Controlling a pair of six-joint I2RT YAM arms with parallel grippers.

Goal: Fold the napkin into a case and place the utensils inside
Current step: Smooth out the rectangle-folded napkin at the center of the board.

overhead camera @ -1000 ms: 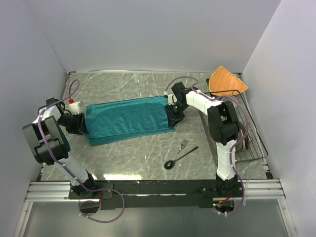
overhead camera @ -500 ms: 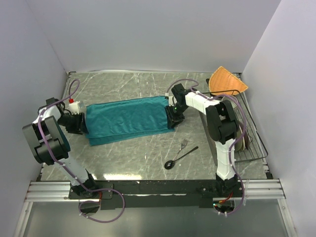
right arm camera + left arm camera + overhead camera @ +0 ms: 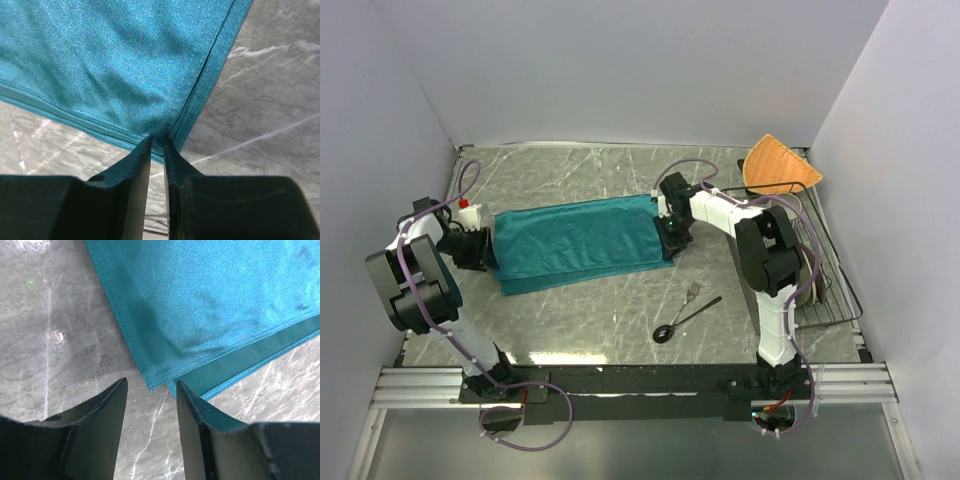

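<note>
The teal napkin (image 3: 582, 240) lies folded into a long strip across the table's middle. My right gripper (image 3: 672, 238) is at its right end. In the right wrist view the jaws (image 3: 157, 141) are pinched shut on the napkin's (image 3: 110, 65) hemmed corner. My left gripper (image 3: 480, 250) is at the strip's left end. It is open (image 3: 150, 386) and empty, and the napkin's (image 3: 210, 305) layered corner lies just past its fingertips. The silver fork (image 3: 693, 292) and the dark spoon (image 3: 686, 319) lie side by side in front of the napkin's right end.
An orange fan-shaped cloth (image 3: 778, 165) lies at the back right. A wire rack (image 3: 830, 285) holding round plates stands along the right edge. A small red-capped white camera is mounted on my left gripper.
My right arm has moved slightly down at the napkin's right end. The left arm and the napkin have hardly moved.
</note>
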